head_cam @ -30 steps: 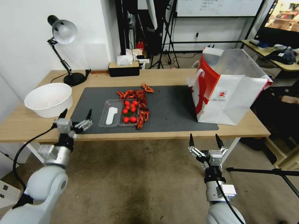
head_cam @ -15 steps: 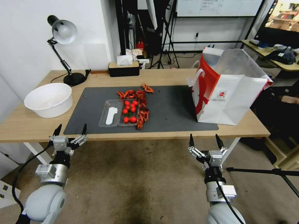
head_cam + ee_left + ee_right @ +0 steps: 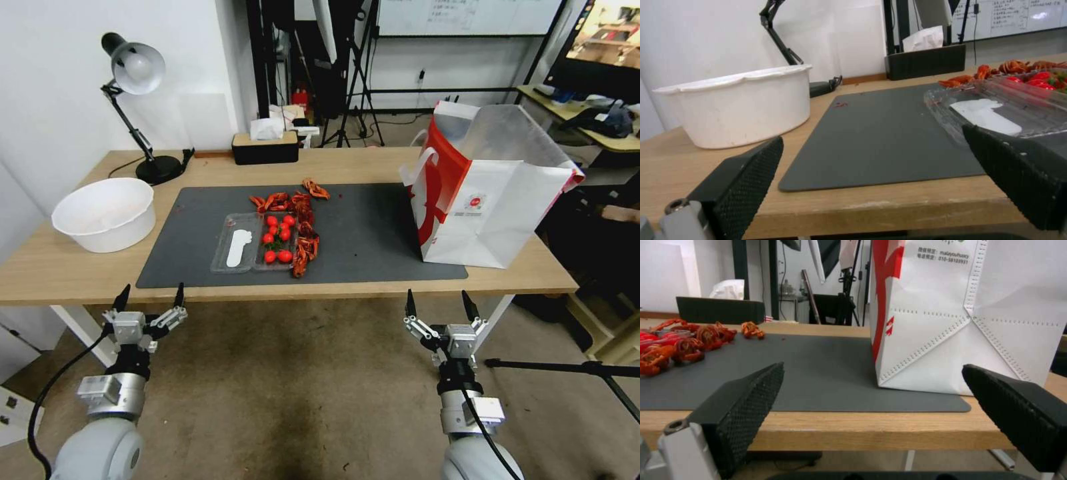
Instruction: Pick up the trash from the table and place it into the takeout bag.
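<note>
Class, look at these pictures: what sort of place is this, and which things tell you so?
Probably a lab or studio, not a home: a whiteboard on the back wall, tripod stands behind the table, and a monitor.

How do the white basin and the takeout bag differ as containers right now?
The white basin is round, low and plain white; the takeout bag is tall, boxy, red-sided with a silver lining. The basin sits off the grey mat, the bag on its right end. Both stand upright and open-topped.

The takeout bag (image 3: 951, 316) is cut off at the top and right edges of the right wrist view, its printed lettering small but readable, and its inside stays hidden.
</note>
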{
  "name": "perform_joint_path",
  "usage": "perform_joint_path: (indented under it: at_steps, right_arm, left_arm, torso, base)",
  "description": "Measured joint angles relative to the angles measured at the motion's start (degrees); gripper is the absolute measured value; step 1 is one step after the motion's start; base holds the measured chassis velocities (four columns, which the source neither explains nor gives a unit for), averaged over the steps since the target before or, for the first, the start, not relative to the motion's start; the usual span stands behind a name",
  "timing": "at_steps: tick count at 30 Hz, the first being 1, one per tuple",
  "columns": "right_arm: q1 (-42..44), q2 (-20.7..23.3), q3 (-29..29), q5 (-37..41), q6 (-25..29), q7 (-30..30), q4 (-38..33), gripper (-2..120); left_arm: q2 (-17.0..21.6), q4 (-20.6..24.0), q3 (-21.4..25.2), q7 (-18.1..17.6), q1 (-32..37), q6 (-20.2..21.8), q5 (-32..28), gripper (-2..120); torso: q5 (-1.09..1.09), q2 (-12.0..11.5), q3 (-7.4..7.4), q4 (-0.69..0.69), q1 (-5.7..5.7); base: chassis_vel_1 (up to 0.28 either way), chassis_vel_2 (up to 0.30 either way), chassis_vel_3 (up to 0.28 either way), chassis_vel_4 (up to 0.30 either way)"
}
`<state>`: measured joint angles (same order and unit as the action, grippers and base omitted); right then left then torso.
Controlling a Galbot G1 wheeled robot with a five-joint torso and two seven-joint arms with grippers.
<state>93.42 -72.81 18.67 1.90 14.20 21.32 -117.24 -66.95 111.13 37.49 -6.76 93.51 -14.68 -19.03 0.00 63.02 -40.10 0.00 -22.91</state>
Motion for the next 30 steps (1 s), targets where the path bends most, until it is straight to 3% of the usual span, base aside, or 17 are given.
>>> perform_joint_path:
  at_steps: [30]
  right_arm:
    - [0.06, -0.31, 0.26, -0.71, 0.73, -0.09, 0.74, 100]
  left_arm:
    - [0.90, -0.29, -0.33, 0.32, -0.49, 0.06, -0.25, 100]
  torso:
    - [0.00, 0.00, 0.00, 0.00, -0.02]
  base:
    - [0.000, 0.000, 0.000, 0.000]
